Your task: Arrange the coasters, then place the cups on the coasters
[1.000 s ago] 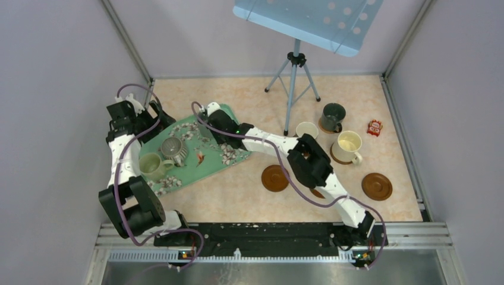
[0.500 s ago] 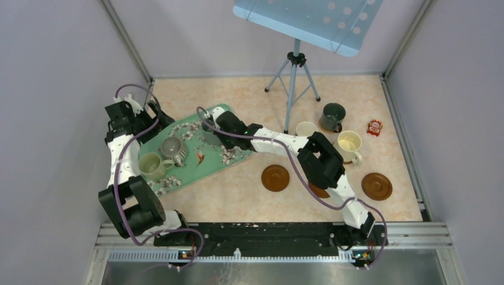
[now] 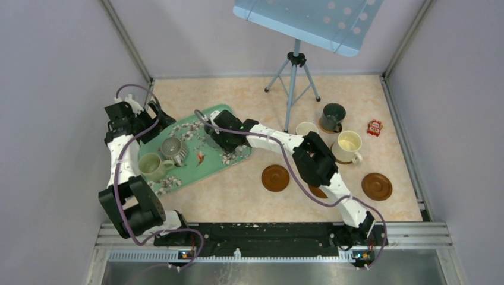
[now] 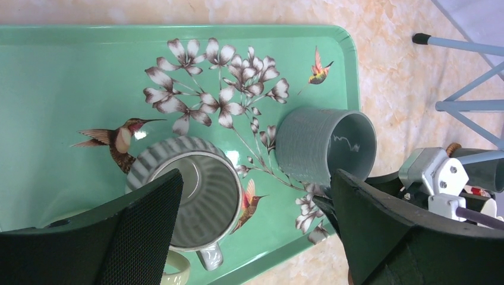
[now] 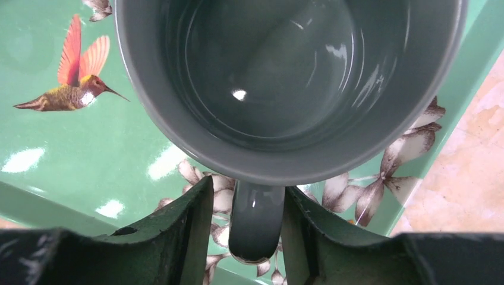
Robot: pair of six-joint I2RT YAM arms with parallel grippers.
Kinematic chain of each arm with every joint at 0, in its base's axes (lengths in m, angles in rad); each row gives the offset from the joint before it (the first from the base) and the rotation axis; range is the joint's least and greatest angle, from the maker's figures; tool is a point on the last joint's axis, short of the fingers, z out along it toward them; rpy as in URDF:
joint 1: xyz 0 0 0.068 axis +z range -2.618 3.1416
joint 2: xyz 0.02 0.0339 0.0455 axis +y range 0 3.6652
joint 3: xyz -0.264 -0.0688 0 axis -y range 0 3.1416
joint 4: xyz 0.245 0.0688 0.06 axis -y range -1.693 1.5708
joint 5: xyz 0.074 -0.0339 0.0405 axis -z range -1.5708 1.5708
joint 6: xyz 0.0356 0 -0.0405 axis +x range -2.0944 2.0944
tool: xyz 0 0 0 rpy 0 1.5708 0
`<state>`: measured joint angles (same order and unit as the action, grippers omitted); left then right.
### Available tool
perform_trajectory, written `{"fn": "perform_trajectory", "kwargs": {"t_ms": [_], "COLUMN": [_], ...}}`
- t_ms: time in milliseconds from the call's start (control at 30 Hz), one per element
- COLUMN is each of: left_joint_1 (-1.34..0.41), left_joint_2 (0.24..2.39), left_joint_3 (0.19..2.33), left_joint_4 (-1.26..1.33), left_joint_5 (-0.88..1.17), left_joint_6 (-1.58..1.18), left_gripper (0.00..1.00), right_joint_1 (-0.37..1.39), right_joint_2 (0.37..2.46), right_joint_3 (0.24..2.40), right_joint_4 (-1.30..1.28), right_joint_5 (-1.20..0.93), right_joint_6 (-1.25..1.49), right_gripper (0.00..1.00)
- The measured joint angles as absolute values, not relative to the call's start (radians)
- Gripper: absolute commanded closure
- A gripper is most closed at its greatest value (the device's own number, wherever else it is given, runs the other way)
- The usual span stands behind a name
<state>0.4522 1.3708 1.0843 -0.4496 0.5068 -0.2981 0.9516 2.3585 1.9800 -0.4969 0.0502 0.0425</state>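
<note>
A grey-blue cup [image 5: 285,89] stands on the green floral tray [image 3: 196,177]. My right gripper [image 5: 255,205] has its jaws on either side of the cup's handle [image 5: 255,222], with a thin gap on each side. The ribbed grey cup [image 3: 173,146] and the pale green cup [image 3: 151,164] also sit on the tray. My left gripper [image 4: 255,196] hangs wide open above the ribbed cup [image 4: 190,199]. The dark green cup [image 3: 333,115] and the cream-lined cup [image 3: 348,144] each rest on a coaster. A cream-white cup [image 3: 306,129] stands beside them. Bare coasters [image 3: 275,177] [image 3: 377,186] lie nearer.
A tripod [image 3: 292,83] holding a blue panel stands at the back centre. A small red packet [image 3: 374,127] lies at the far right. Another coaster [image 3: 318,192] is partly hidden under my right forearm. Side walls close in the table left and right.
My right jaws have spread apart from the cup's handle. The right wrist has slid a little nearer across the tray and its elbow has shifted. The left arm has not moved.
</note>
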Motion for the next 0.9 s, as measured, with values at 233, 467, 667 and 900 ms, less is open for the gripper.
{"fn": "perform_trajectory", "kwargs": {"t_ms": [233,467,667,900], "left_joint_1": [0.459,0.463,0.470,0.484], "left_joint_2": [1.371,1.373,1.391,1.417], "left_joint_3": [1.084,1.084,1.084,1.084], "left_joint_4": [-0.450,-0.450,-0.452,-0.466], "left_joint_5": [0.518,0.536,0.551,0.580], "left_joint_6": [-0.299,-0.302,-0.306,-0.308], "left_gripper": [0.01,0.01,0.01,0.01], "right_joint_1": [0.944,0.930,0.918,0.912], "right_joint_2": [2.379,2.407,2.444,2.465], "right_joint_3": [2.065,2.138,2.157,2.163], "right_joint_4": [-0.549,-0.564,-0.586,-0.612], "right_joint_5": [0.055,0.053,0.028,0.017], "right_joint_6": [0.058,0.073,0.083,0.073], "right_gripper": [0.51,0.52,0.60,1.00]}}
